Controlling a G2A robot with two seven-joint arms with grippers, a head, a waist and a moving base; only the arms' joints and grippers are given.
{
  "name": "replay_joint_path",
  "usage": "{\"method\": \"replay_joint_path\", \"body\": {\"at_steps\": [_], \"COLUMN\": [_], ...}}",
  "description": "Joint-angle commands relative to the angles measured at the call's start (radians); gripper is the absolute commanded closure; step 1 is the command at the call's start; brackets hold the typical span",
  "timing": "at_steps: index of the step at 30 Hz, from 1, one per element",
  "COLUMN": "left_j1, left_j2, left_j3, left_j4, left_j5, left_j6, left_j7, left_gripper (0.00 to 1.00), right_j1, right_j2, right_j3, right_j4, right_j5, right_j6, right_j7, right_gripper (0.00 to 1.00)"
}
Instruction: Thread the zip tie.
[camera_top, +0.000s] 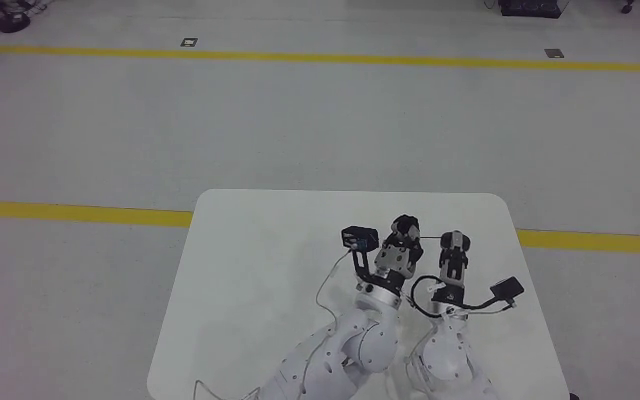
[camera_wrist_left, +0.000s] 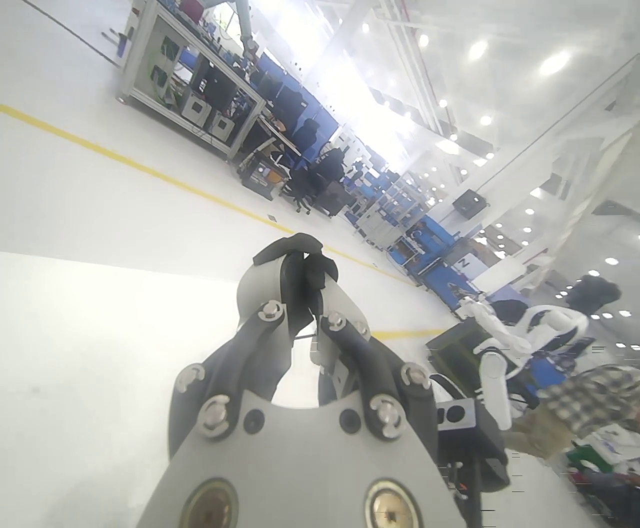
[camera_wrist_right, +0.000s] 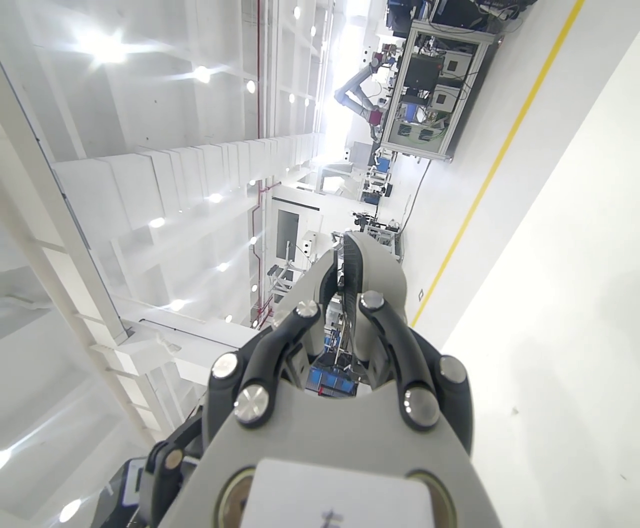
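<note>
step in hand, as we judged: feeding the tail into the head. it called for squaring both ends, advancing slowly and keeping firm grips. left gripper (camera_wrist_left: 305, 257): fingers pressed together, apparently pinching the zip tie (camera_wrist_left: 304, 336), a thin dark strand held above the table (camera_top: 260, 260). right gripper (camera_wrist_right: 344, 252): fingers closed; on what, we could not tell.

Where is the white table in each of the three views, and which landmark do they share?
Top view: the white table fills the lower middle.
Left wrist view: it is the bright surface spreading behind the left hand.
Right wrist view: it is the bright surface beside the right hand.
Shared landmark: the far yellow floor line.
</note>
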Motion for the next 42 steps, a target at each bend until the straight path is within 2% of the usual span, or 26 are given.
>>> {"method": "replay_joint_path", "body": {"at_steps": [1, 5, 8, 16, 23, 28, 33, 42], "left_j1": [0.005, 0.010, 0.010, 0.010, 0.010, 0.017, 0.008, 0.008], "left_j2": [0.002, 0.006, 0.006, 0.006, 0.006, 0.011, 0.009, 0.009], "left_j3": [-0.002, 0.003, 0.004, 0.005, 0.005, 0.009, 0.025, 0.025], "left_j4": [-0.003, -0.007, -0.006, -0.007, -0.007, -0.027, -0.016, -0.016], "left_j5": [-0.008, -0.025, -0.020, -0.020, -0.020, -0.029, 0.011, 0.011], "left_j6": [-0.018, -0.041, -0.023, -0.022, -0.022, -0.054, -0.008, -0.008], "left_j7": [0.010, 0.023, 0.026, 0.026, 0.026, -0.003, -0.007, -0.007], "left_gripper": [1.00, 1.00, 1.00, 1.00, 1.00, 1.00, 1.00, 1.00], "right_j1": [-0.007, -0.017, -0.028, -0.062, -0.054, -0.030, -0.025, -0.013], "right_j2": [0.002, 0.005, 0.008, 0.017, 0.021, 0.020, 0.021, 0.026], "right_j3": [0.001, 0.007, 0.012, 0.028, 0.023, 0.007, -0.013, -0.046], "right_j4": [-0.008, -0.025, -0.045, -0.100, -0.068, -0.030, -0.024, -0.011], "right_j5": [0.002, 0.019, 0.030, 0.057, 0.037, 0.028, 0.022, 0.006], "right_j6": [0.000, 0.000, 0.000, 0.000, 0.000, 0.000, 0.000, 0.000], "right_j7": [-0.004, -0.005, -0.001, 0.020, 0.002, -0.027, -0.047, -0.069], "right_gripper": [1.00, 1.00, 1.00, 1.00, 1.00, 1.00, 1.00, 1.00]}}
